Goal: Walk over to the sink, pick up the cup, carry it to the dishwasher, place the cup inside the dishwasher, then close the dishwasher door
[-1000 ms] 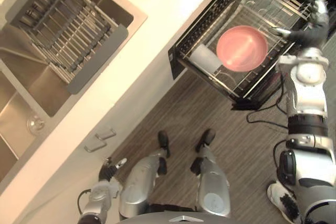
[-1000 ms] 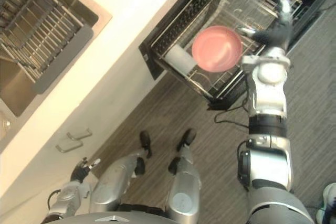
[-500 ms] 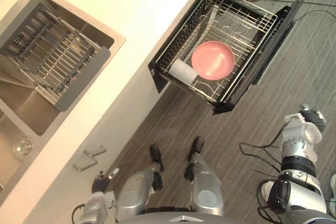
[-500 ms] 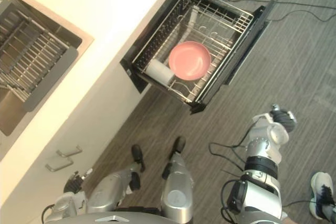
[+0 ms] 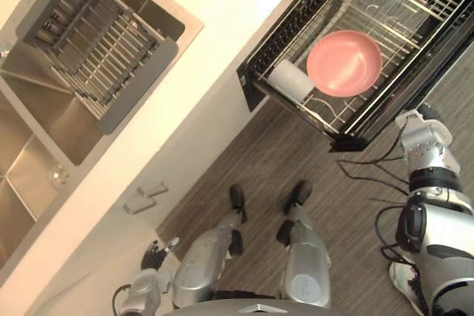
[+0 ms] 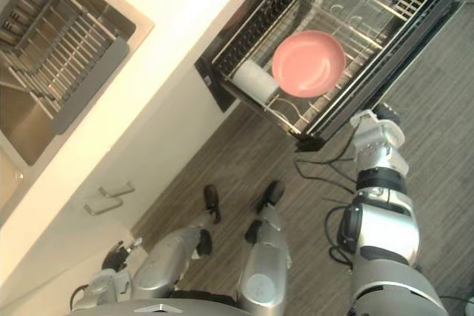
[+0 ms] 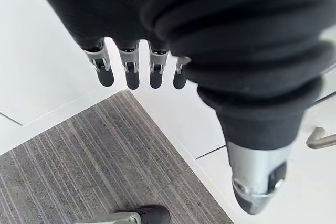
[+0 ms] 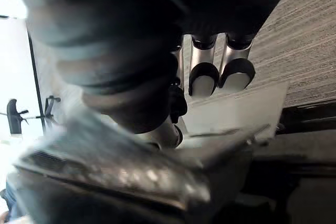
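The robot's left hand [image 7: 130, 73] hangs at seven o'clock by the cabinet front [image 5: 104, 275], fingers straight and empty, its right hand [image 8: 203, 78] at three o'clock, fingers closed around nothing, beside a corner of the open dishwasher [image 5: 253, 81], where the cup [image 5: 290, 81] lies in the rack [image 5: 415, 12] at eight o'clock of the pink bowl [image 5: 344, 63].
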Controlling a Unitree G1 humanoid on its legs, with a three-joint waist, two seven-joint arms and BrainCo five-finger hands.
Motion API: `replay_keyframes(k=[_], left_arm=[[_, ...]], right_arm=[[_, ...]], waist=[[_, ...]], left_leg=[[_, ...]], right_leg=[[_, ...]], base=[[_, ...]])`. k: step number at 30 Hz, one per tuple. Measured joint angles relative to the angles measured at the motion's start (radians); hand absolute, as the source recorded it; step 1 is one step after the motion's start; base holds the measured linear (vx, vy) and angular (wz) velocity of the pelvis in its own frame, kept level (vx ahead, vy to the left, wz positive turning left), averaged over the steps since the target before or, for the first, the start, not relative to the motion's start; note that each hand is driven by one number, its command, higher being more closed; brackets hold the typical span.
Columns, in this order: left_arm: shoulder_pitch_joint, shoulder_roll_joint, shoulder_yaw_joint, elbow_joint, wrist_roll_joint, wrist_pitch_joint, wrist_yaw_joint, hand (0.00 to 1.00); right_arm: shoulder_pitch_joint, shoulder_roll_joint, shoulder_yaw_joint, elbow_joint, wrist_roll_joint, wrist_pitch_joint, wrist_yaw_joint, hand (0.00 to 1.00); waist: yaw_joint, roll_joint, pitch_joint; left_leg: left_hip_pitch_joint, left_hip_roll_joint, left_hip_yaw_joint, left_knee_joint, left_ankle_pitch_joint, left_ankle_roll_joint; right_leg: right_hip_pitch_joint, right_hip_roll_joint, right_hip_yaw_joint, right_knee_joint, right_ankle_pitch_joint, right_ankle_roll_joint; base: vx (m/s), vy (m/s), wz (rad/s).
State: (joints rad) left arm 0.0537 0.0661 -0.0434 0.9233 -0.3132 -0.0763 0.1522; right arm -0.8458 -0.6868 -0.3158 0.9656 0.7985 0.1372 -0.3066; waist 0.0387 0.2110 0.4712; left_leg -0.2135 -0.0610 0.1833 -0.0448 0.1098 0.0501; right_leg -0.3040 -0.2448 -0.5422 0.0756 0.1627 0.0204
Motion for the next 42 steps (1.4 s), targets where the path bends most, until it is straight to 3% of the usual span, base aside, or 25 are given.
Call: replay_keyframes(k=[5,9,13,14,21,22,25,32,34,35,36,38,40,42], left_arm=[[0.000,-0.009,-0.008,-0.004,-0.038,-0.006,-0.027,0.00],[0.001,-0.010,-0.016,-0.011,-0.038,-0.015,-0.056,0.00],[0.012,-0.010,-0.032,-0.018,-0.038,-0.024,-0.072,0.00],[0.024,-0.010,-0.037,-0.040,-0.036,-0.025,-0.072,0.00],[0.039,-0.011,-0.057,-0.049,-0.014,-0.042,-0.095,0.00],[0.042,-0.011,-0.062,-0.049,-0.008,-0.044,-0.098,0.00],[0.048,-0.010,-0.068,-0.050,-0.008,-0.056,-0.115,0.00],[0.052,-0.006,-0.069,-0.052,-0.041,-0.111,-0.182,0.00],[0.053,-0.007,-0.070,-0.052,-0.092,-0.117,-0.222,0.00],[0.056,-0.006,-0.068,-0.053,-0.121,-0.120,-0.249,0.00],[0.058,-0.004,-0.061,-0.054,-0.144,-0.121,-0.273,0.00],[0.064,0.002,-0.021,-0.061,-0.179,-0.121,-0.310,0.00],[0.070,0.007,0.002,-0.080,-0.193,-0.117,-0.322,0.00],[0.080,0.027,0.033,-0.090,-0.204,-0.110,-0.342,0.00]], right_arm=[[-0.106,-0.064,0.103,0.075,-0.141,0.035,0.002,1.00],[-0.207,-0.078,0.173,0.117,-0.251,0.066,-0.004,1.00],[-0.250,-0.070,0.249,0.117,-0.401,0.068,-0.010,1.00],[-0.282,-0.069,0.289,0.117,-0.475,0.068,-0.013,1.00],[-0.465,-0.058,0.427,0.116,-0.783,0.049,-0.100,1.00],[-0.481,-0.058,0.453,0.109,-0.832,0.023,-0.115,0.00],[-0.510,-0.080,0.503,0.110,-0.924,-0.010,-0.152,0.00],[-0.477,-0.084,0.521,0.069,-0.961,-0.050,-0.152,0.00],[-0.385,-0.078,0.464,-0.007,-0.893,-0.051,-0.093,0.00],[-0.302,-0.066,0.411,-0.063,-0.808,-0.073,-0.043,0.00],[-0.217,-0.049,0.363,-0.125,-0.713,-0.114,0.034,0.00],[-0.033,0.021,0.303,-0.188,-0.614,-0.113,0.172,0.00],[0.088,0.066,0.269,-0.211,-0.565,-0.113,0.231,0.00],[0.334,0.186,0.197,-0.199,-0.515,-0.119,0.298,0.00]], waist=[[0.012,0.024,-0.001],[0.057,0.030,-0.004],[0.080,0.035,-0.008],[0.104,0.037,-0.010],[0.172,0.050,-0.019],[0.178,0.052,-0.020],[0.182,0.054,-0.021],[0.176,0.053,-0.021],[0.173,0.050,-0.019],[0.167,0.045,-0.015],[0.158,0.036,-0.009],[0.129,-0.003,0.019],[0.110,-0.028,0.034],[0.085,-0.084,0.040]], left_leg=[[-0.028,-0.008,-0.076,-0.012,0.030,-0.013],[-0.059,-0.008,-0.153,-0.029,0.064,-0.048],[-0.069,-0.005,-0.218,-0.031,0.088,-0.056],[-0.076,-0.004,-0.234,-0.031,0.092,-0.061],[-0.107,0.012,-0.271,-0.030,0.110,-0.079],[-0.113,0.014,-0.279,-0.027,0.111,-0.080],[-0.120,0.018,-0.291,-0.025,0.112,-0.083],[-0.127,0.042,-0.279,0.005,0.093,-0.091],[-0.114,0.053,-0.267,0.020,0.077,-0.090],[-0.100,0.059,-0.261,0.032,0.063,-0.093],[-0.081,0.065,-0.252,0.037,0.051,-0.091],[-0.033,0.081,-0.228,0.045,0.027,-0.094],[-0.012,0.085,-0.226,0.045,0.017,-0.095],[0.018,0.088,-0.225,0.046,-0.002,-0.099]], right_leg=[[-0.039,-0.039,-0.052,0.099,-0.057,-0.012],[-0.083,-0.071,-0.102,0.200,-0.115,-0.035],[-0.090,-0.110,-0.159,0.306,-0.195,-0.043],[-0.102,-0.123,-0.170,0.343,-0.224,-0.046],[-0.124,-0.141,-0.220,0.422,-0.292,-0.071],[-0.123,-0.142,-0.232,0.427,-0.299,-0.072],[-0.122,-0.140,-0.244,0.428,-0.303,-0.072],[-0.103,-0.094,-0.243,0.369,-0.281,-0.078],[-0.079,-0.072,-0.239,0.343,-0.269,-0.075],[-0.056,-0.057,-0.235,0.323,-0.264,-0.073],[-0.034,-0.044,-0.230,0.306,-0.259,-0.070],[0.017,-0.010,-0.208,0.259,-0.249,-0.062],[0.045,0.003,-0.209,0.238,-0.248,-0.055],[0.080,0.008,-0.213,0.230,-0.254,-0.042]], base=[[-0.04,-0.031,0.35],[-0.07,-0.089,0.38],[-0.07,-0.153,0.51],[-0.08,-0.168,0.39],[-0.06,-0.179,0.23],[-0.04,-0.179,0.18],[-0.02,-0.134,0.13],[-0.02,-0.079,-0.09],[-0.01,-0.065,-0.14],[0.00,-0.062,-0.19],[0.00,-0.054,-0.26],[0.01,-0.038,-0.36],[0.02,-0.022,-0.16],[0.05,-0.017,-0.01]])
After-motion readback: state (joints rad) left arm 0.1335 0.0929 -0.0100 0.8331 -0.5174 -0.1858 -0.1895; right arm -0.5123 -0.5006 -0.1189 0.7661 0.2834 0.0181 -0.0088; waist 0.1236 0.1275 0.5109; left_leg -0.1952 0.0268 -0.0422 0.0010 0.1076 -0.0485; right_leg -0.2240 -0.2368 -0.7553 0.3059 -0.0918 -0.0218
